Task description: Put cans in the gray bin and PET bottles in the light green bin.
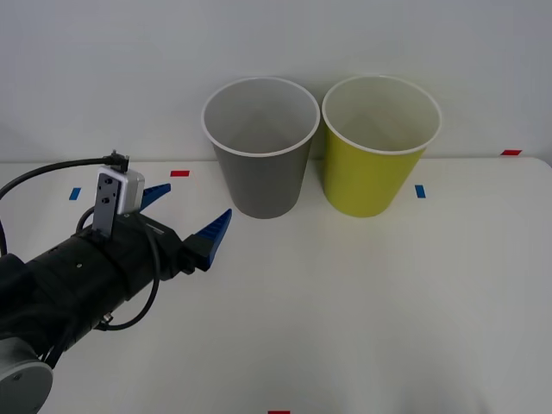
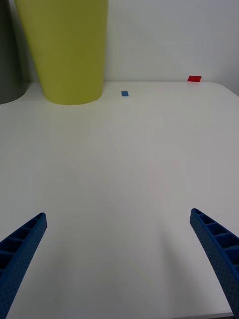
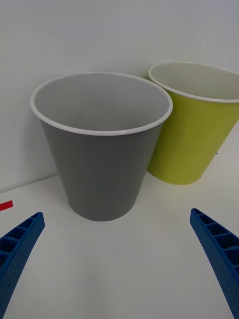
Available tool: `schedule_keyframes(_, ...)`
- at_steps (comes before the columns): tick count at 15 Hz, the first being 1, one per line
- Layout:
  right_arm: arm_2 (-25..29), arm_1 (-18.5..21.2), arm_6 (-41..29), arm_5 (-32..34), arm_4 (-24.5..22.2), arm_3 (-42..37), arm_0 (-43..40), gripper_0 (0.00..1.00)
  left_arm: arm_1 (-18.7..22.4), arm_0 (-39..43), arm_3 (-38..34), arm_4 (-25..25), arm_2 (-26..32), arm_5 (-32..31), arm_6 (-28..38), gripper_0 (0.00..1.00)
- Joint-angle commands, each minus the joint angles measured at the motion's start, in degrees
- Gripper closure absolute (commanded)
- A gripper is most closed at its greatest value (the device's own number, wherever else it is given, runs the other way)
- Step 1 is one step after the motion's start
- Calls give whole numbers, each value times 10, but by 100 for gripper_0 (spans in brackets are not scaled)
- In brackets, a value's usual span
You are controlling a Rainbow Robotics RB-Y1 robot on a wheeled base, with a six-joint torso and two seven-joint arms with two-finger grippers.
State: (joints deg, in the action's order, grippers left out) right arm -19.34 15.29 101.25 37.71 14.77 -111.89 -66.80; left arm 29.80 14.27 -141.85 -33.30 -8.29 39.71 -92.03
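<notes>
The left gripper (image 1: 185,211), fingers spread and empty, hovers near the large tapered gray plastic bin (image 1: 261,177); its next move is to draw back from the bin.

A broad white matte tabletop (image 1: 362,293) is spreading across the scene, meeting a plain white wall (image 1: 103,69) behind. Small flat tape markers are lying on it: a red strip (image 1: 179,173), a blue square (image 1: 76,194), a blue rectangle (image 1: 420,191), a red strip (image 1: 511,152) near the far edge, and a red strip (image 1: 278,412) at the near edge.
</notes>
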Motion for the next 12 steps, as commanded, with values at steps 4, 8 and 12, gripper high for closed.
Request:
schedule_keyframes(4, 0, 0, 0, 0, 0, 0, 0, 0, -12, 127, -35, 10, 13, -52, -13, 0)
schedule_keyframes(8, 0, 0, 0, 0, 0, 0, 0, 0, -13, 173, -18, 17, -9, -120, -20, 0)
schedule_keyframes(12, 0, 0, 0, 0, 0, 0, 0, 0, -6, 197, 56, 85, -67, -266, -23, 0)
